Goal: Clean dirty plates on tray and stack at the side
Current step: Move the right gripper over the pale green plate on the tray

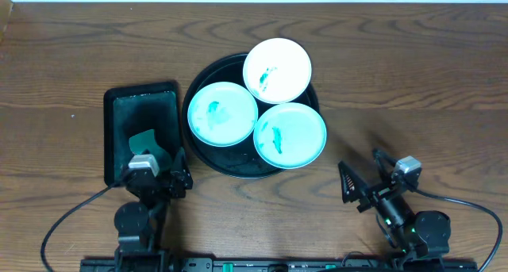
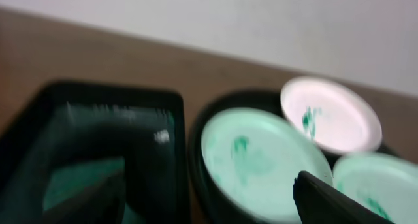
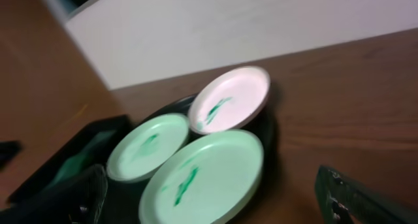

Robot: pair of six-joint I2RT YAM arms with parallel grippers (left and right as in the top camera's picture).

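Three smeared plates lie on the round tray: white at 12 o'clock, mint at 8 and 4. Left fingers and right fingers hang released, empty. Recommended: first collect what looks like a teal cloth from the rectangular tray at 9 o'clock.

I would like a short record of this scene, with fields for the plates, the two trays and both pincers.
plates: white plate, left mint plate and right mint plate, all on the round tray
smears: teal marks on all three
stack at side: none yet
rectangular tray: left of the round tray, holds a green item, perhaps a cloth
left pincer: open, empty, at the rectangular tray's near end
right pincer: open, empty, over the table, right of the round tray
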